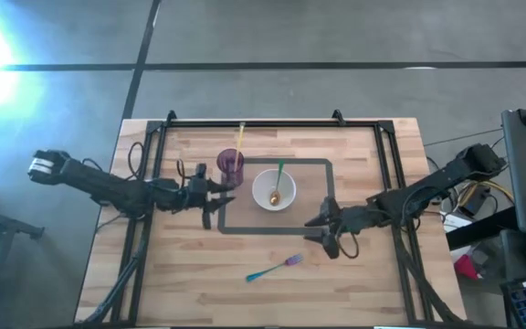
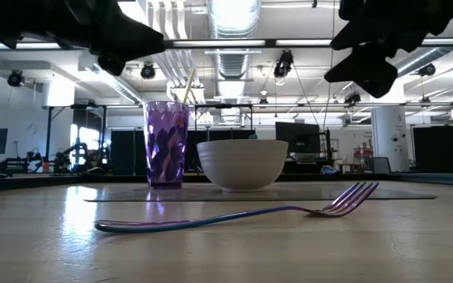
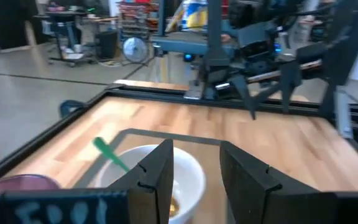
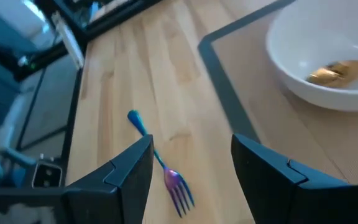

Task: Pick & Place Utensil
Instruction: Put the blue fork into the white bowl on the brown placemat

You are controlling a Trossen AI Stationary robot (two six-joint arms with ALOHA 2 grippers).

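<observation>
Here, iridescent fork [image 1: 273,268] flat on wooden table [image 1: 373,283], outside taped rectangle, near white bowl [image 1: 273,189]. Right gripper [image 1: 322,230] above, fingers parted, empty. Left gripper [image 1: 219,195] beside purple cup [image 1: 231,167], parted, empty.

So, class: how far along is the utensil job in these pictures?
Not done yet: a spoon rests in the bowl and a yellow utensil stands in the cup. In hand: nothing; both grippers, left and right, are open. Left: the fork lies on the table.
</observation>
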